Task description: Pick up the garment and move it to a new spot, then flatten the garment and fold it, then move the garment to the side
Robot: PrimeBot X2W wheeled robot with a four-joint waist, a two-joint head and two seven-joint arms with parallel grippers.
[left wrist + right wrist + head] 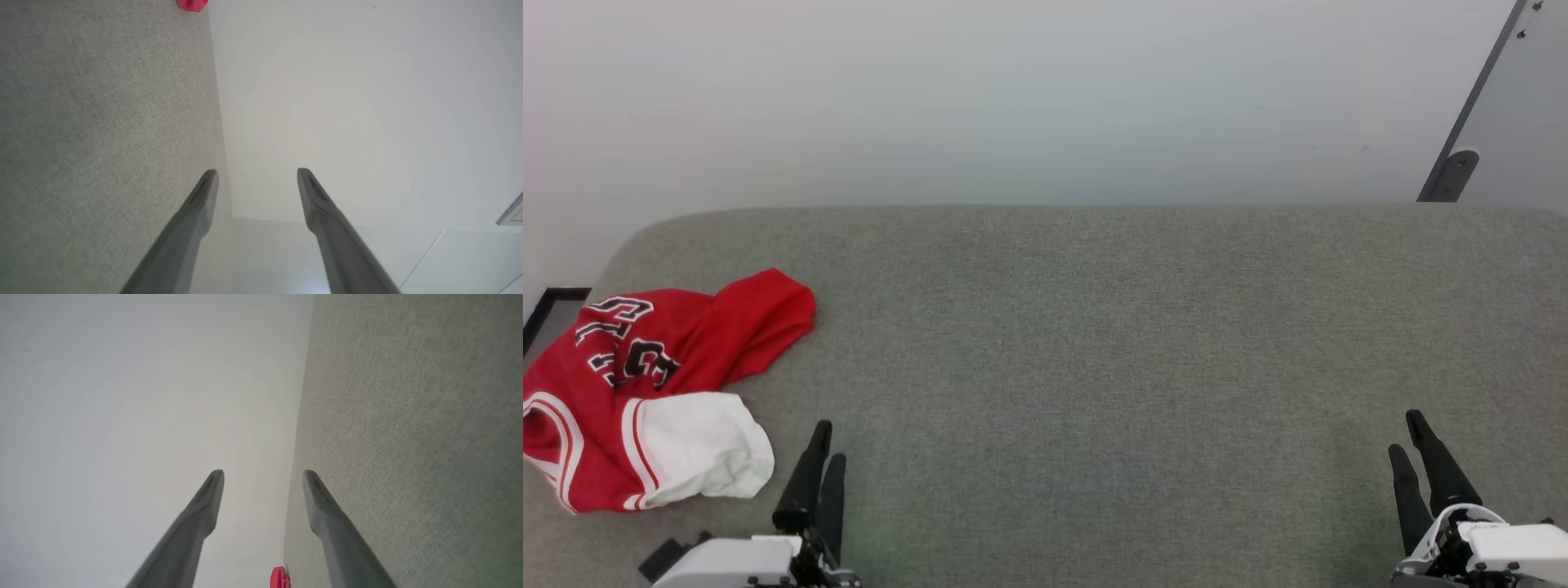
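The garment [645,384] lies in a crumpled heap at the far left of the grey cloth-covered table [1094,327], near its rounded corner. The red body is bunched up, and one white sleeve has flopped on top toward the near edge. It looks simply dropped there, with nothing spread or squared, so I'd say the first pick-up has not begun.

The black lettering is creased and partly folded under, and only fragments can be read. I can't make out the other sleeve or how the layers are tangled, and the heap's left side runs out of sight.

The left hand [830,443] waits just beside the white sleeve without touching it, its two fingers apart and empty. It seems the natural one to reach in. The right hand [1404,433] sits well apart at the opposite end, fingers likewise apart and holding nothing. Behind the table stands a plain pale wall [1013,98].
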